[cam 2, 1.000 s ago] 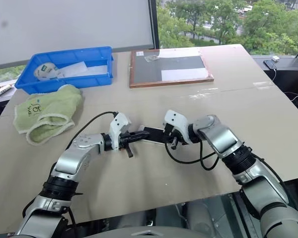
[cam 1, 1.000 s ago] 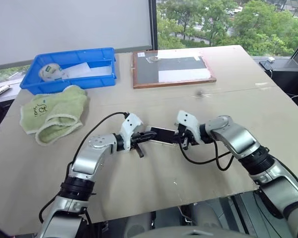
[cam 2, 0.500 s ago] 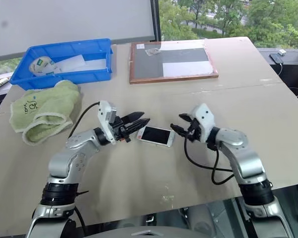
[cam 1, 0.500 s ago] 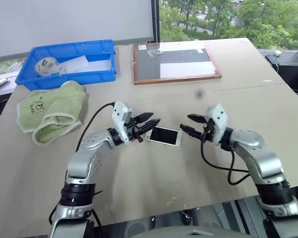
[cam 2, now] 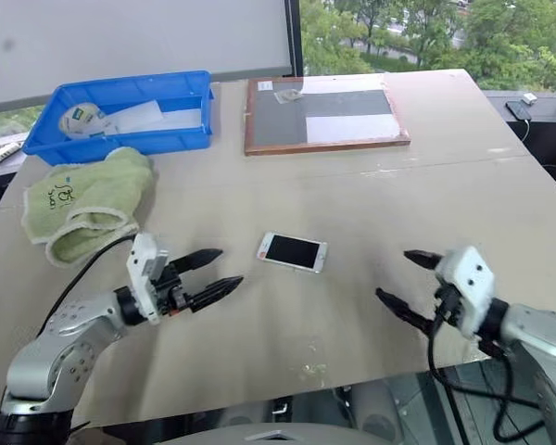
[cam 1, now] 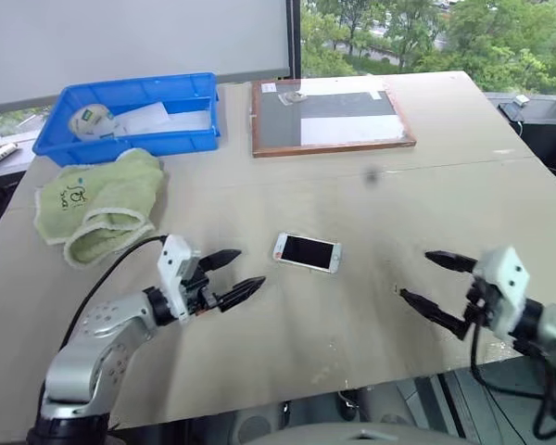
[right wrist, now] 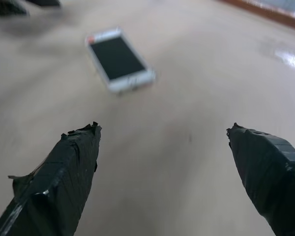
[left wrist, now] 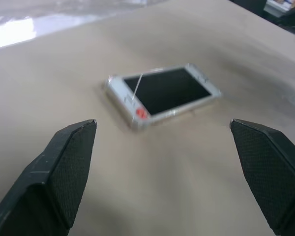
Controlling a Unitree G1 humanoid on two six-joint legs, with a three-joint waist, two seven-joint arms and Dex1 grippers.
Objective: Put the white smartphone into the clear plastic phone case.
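Note:
The white smartphone (cam 1: 307,251) lies flat, screen up, in the middle of the table. In the left wrist view the white smartphone (left wrist: 169,91) has a glinting see-through rim that looks like the clear plastic phone case (left wrist: 129,109) around it. My left gripper (cam 1: 244,269) hovers open to the near left of the phone, apart from it. My right gripper (cam 1: 414,274) stands open to the near right, farther from it. Nothing is between either pair of fingers.
A blue bin (cam 1: 196,87) with a roll of tape (cam 1: 91,122) sits at the far left, and a green towel (cam 1: 102,204) lies in front of it. A wood-framed board (cam 1: 332,116) lies at the far centre. The table's front edge (cam 1: 389,375) is close under my right gripper.
Both grippers have opened, let go of the phone and drawn back and apart toward the near edge. The phone now lies alone on the table.

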